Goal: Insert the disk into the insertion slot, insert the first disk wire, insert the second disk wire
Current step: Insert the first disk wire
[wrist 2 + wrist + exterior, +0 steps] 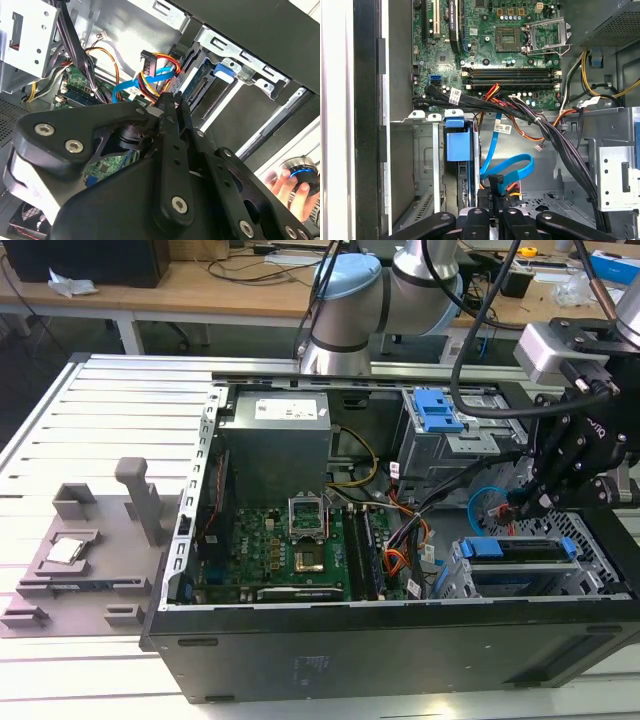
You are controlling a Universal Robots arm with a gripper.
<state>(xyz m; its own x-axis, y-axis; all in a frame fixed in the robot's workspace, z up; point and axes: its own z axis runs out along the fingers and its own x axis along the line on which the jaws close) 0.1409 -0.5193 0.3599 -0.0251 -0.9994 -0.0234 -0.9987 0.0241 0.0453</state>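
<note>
1. The disk [515, 550] is seated in the insertion slot [455, 575], just below the gripper [530, 498], with its blue carrier level with the cage. The slot step looks done.
2. In the second wrist view the gripper tips are pressed close together. Whether a plug is nipped between them cannot be told.
3. The first disk wire [152, 59] lies just past the tips, its dark plug apparently free of the disk.
4. The second disk wire [512, 167] loops beside that bundle, equally near the tips.
5. Judgement: a wire step is in hand, probably the first wire.
6. The next move calls for squaring the plug to the disk's rear connector, then a straight push that avoids snagging the blue loop. Room is tight.
7. A person's hand [287, 195] rests well apart from the gripper.
</note>
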